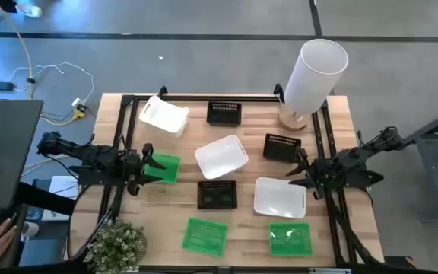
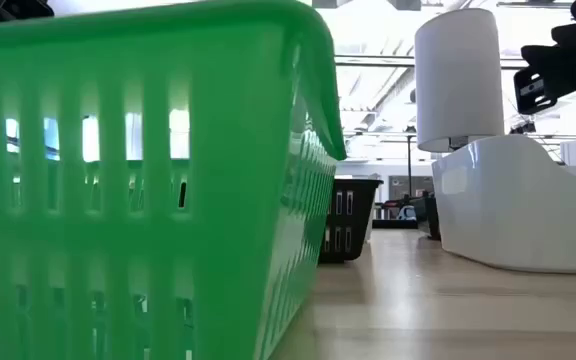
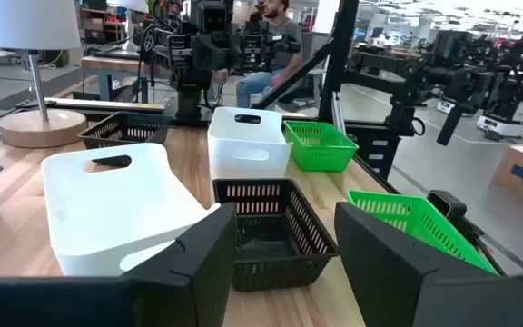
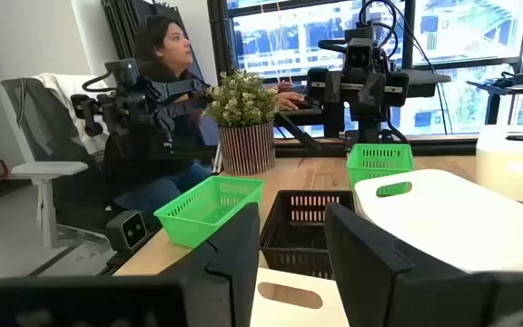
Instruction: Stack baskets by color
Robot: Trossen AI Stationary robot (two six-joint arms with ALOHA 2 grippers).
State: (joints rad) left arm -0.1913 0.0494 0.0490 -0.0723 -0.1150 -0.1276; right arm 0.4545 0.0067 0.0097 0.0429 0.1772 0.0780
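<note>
Nine baskets lie spread over the surface (image 1: 333, 122), none stacked. Left claw (image 1: 147, 169), fingers apart, hovers above a green basket (image 1: 166, 169); right claw (image 1: 301, 175), fingers apart, above a white basket (image 1: 279, 196).

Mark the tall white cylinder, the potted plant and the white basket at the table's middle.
tall white cylinder (image 1: 315, 72), high view, on its side wall.
potted plant (image 1: 117, 245), high view, on its foliage.
white basket (image 1: 221, 157), high view, on its inside floor.
</note>
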